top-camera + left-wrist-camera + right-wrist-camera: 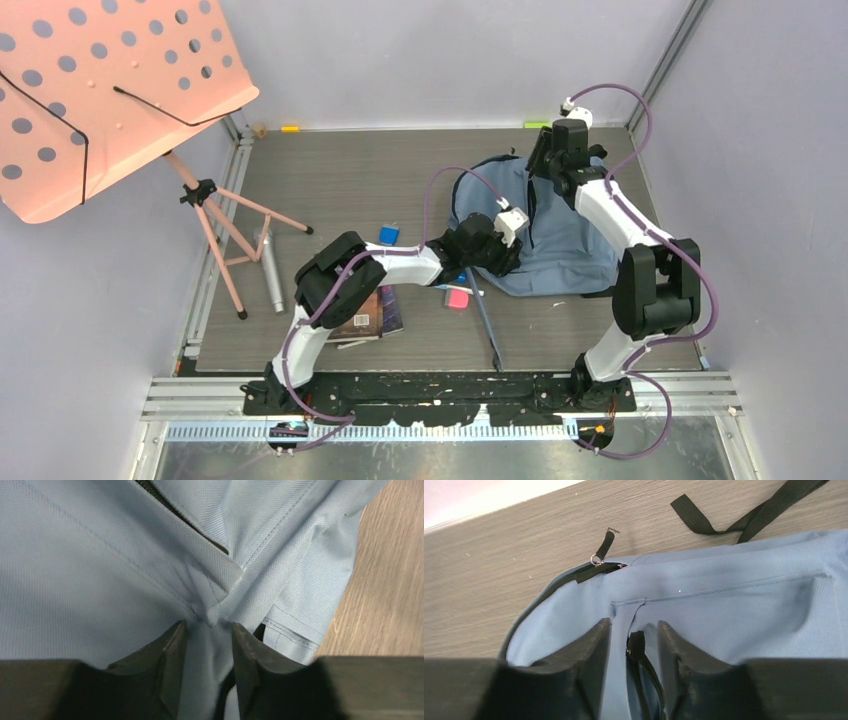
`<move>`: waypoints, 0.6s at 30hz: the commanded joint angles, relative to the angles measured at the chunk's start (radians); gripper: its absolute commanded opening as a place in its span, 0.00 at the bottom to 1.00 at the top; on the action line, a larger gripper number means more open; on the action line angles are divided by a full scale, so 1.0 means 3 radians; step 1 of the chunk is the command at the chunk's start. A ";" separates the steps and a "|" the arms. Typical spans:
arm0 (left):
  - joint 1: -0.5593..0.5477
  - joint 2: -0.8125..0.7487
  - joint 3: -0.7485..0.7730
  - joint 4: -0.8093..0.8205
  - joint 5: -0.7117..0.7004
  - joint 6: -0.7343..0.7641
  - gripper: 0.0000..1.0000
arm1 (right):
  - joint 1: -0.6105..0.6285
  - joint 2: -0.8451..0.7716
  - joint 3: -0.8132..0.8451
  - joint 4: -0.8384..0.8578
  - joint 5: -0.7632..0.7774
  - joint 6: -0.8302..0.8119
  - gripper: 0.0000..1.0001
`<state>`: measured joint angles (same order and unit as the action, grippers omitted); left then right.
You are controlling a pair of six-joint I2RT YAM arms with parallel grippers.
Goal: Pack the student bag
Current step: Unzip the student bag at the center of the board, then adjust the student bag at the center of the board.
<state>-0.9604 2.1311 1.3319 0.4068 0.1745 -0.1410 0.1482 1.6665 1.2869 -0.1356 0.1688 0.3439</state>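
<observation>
Opening stage: left gripper [209, 626] open over student bag [565, 245] fabric; right gripper [634, 627] open at its zip edge. Next: spread apart.

left arm [400, 265] covers half the books [372, 318], pink stand [100, 90] runs off the top-left corner, and that little pink thing [457, 298] beside the student bag [560, 240] is maybe an eraser, too small to tell

Robot lab test cell: plain lilac panel walls [400, 50] from 12 to 3 o'clock, aluminium extrusion rail [196, 310] at 9, wood-grain tabletop [350, 180] in the centre, left arm [330, 285] and right arm [650, 290] bolted to a black base plate [440, 397] at 6, pink perforated music stand [100, 90] at 10
</observation>
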 commanded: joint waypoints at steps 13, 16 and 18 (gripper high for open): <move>0.0088 -0.0526 0.0800 -0.1300 -0.0555 -0.0890 0.87 | -0.0024 -0.1487 -0.0376 -0.0973 0.0379 0.0084 0.85; 0.0173 -0.0356 0.0975 -0.1334 -0.0556 -0.1114 0.87 | -0.0023 -0.1719 -0.0580 -0.1009 0.0391 0.0191 0.87; 0.0224 -0.0257 0.1047 -0.1329 -0.0552 -0.1224 0.87 | -0.0024 -0.1839 -0.0691 -0.1060 0.0354 0.0242 0.87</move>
<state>-0.9314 1.9869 1.5883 0.0536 0.0349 -0.3920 0.1467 1.1664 1.1355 -0.3965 0.2508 0.3729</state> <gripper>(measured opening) 0.871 0.870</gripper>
